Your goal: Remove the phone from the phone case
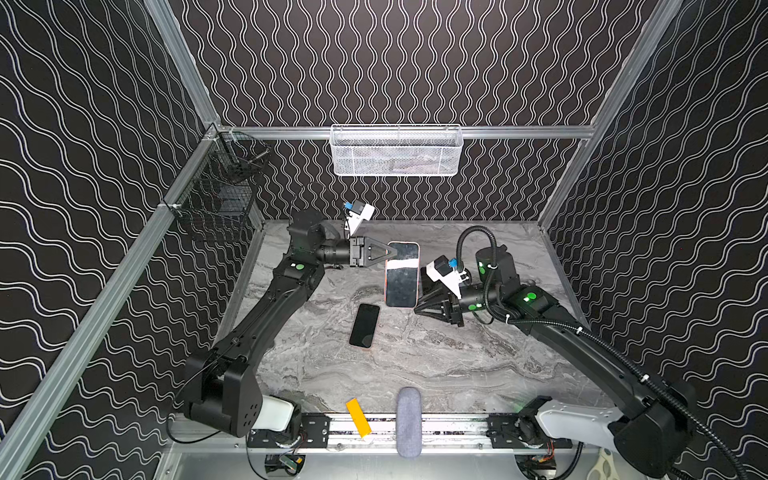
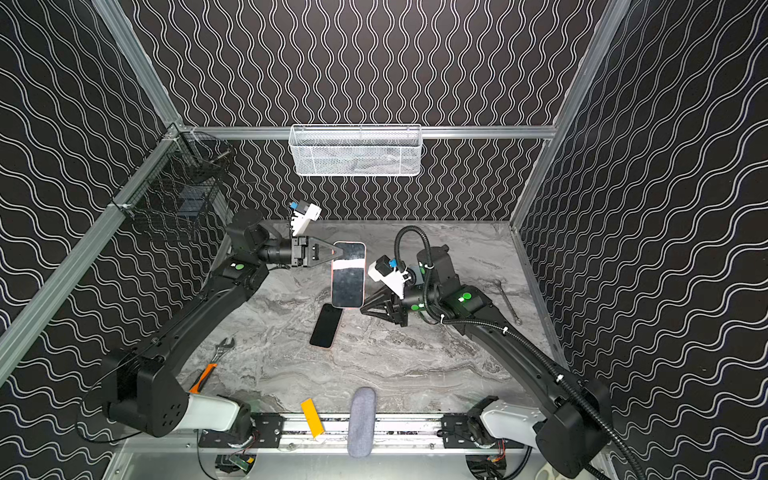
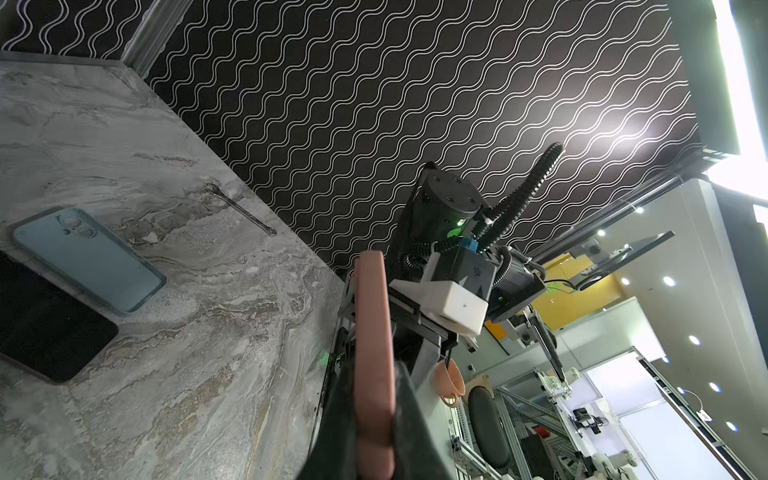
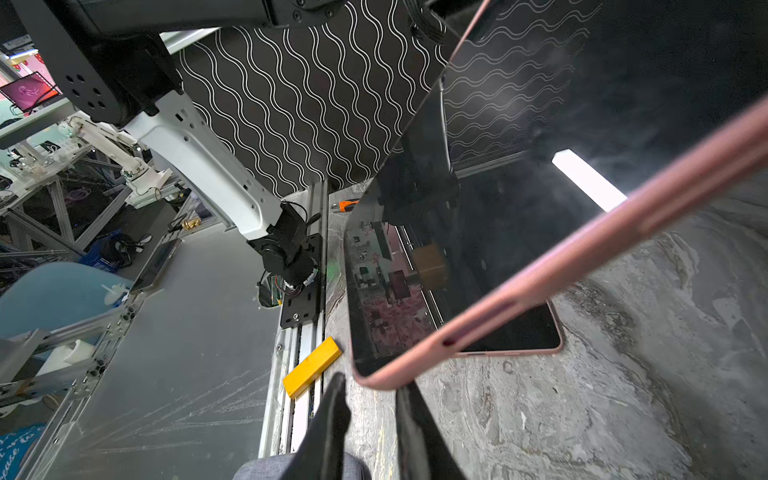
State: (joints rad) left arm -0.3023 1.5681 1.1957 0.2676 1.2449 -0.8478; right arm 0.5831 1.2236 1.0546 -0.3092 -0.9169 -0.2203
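Above mid-desk (image 1: pixel 457 365), the phone (image 1: pixel 401 282) hangs raised, still seated in its pink case (image 3: pixel 374 332). The left tool (image 1: pixel 392 251) pinches its 10 o'clock edge; the right tool (image 1: pixel 417 306) sits narrowly parted at the 5 o'clock corner, grip unclear, so extraction all remains. Only the left wrist view shows a pale blue case (image 3: pixel 89 257) flat beside the second phone (image 3: pixel 45 320).

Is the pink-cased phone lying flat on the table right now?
No: the left gripper is shut on the pink-cased phone and holds it up clear of the table.

Left fingers (image 1: pixel 388 250) on pink-cased phone (image 1: pixel 402 282)
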